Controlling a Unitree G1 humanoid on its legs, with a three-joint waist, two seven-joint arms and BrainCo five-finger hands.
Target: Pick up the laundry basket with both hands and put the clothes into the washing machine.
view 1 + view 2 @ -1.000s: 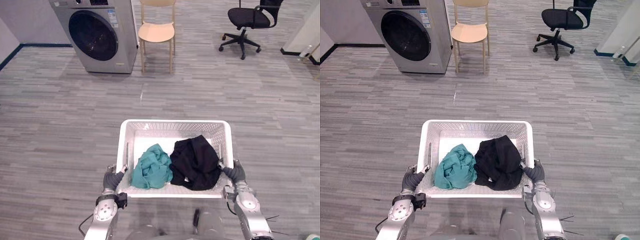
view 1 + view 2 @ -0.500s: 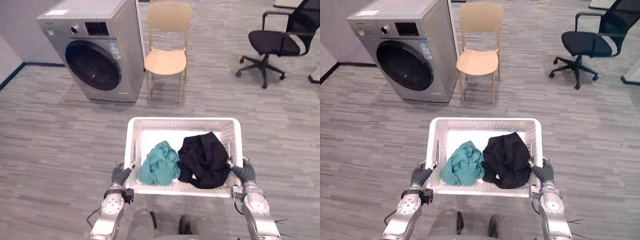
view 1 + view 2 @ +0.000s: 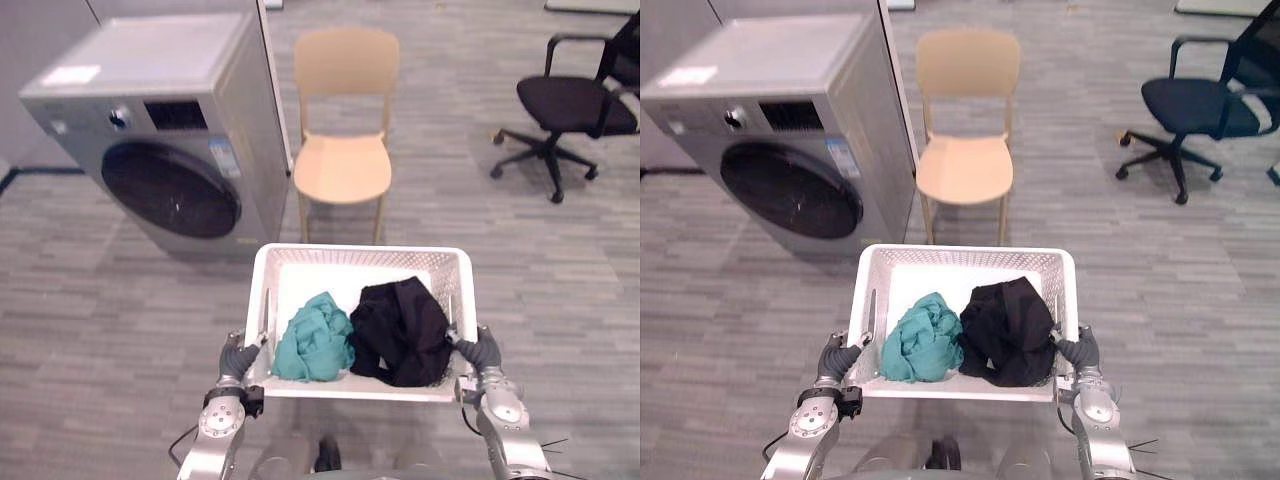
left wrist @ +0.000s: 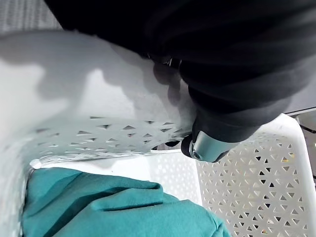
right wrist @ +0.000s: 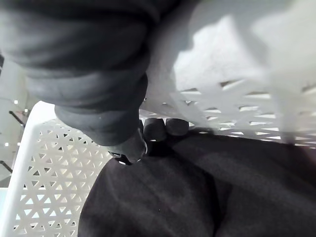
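Perforated white basket (image 5: 237,64) wall, right hand (image 5: 89,84) with fingers (image 5: 176,126) curled over it, black garment (image 5: 197,192) inside

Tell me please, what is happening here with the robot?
The robot holds a white basket in front of it, the left hand curled on its left edge and the right hand on its right edge. A teal cloth and a black cloth lie side by side inside. The washer stands ahead to the left with its door shut and a chair beside it. The clothes are not yet loaded.
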